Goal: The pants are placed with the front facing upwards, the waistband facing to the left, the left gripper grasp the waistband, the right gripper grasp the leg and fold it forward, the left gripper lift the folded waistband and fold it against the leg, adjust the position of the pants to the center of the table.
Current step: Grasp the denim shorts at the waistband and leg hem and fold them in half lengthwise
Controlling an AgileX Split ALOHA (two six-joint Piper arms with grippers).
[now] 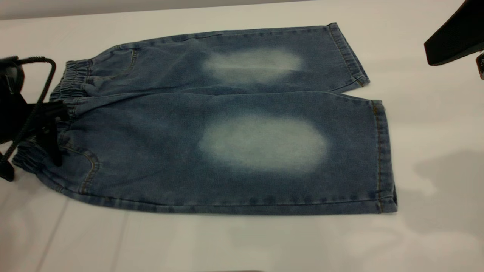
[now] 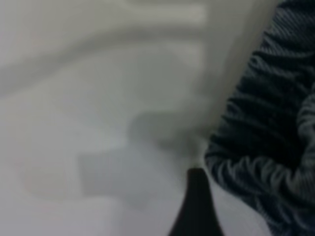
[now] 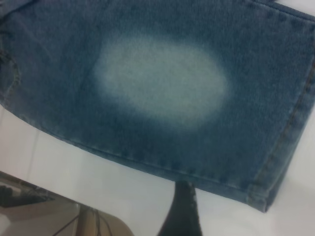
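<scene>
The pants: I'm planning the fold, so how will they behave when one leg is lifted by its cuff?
The pants lie flat and limp on the table, so the leg would probably drape rather than hold shape. The stitched cuff hem looks thicker, likely a firmer grip. The gathered waistband may stretch when pulled.

Bare table [image 1: 435, 132] surrounds the flat pants [image 1: 227, 124]; only the left tool [image 1: 49, 128] crowds the waistband [image 1: 70, 87].

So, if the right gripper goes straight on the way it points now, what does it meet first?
Probably the near leg of the pants. In the wrist view the right gripper points over a strip of bare table toward the leg's long edge. Its height is unclear, so it might touch the table first.
</scene>
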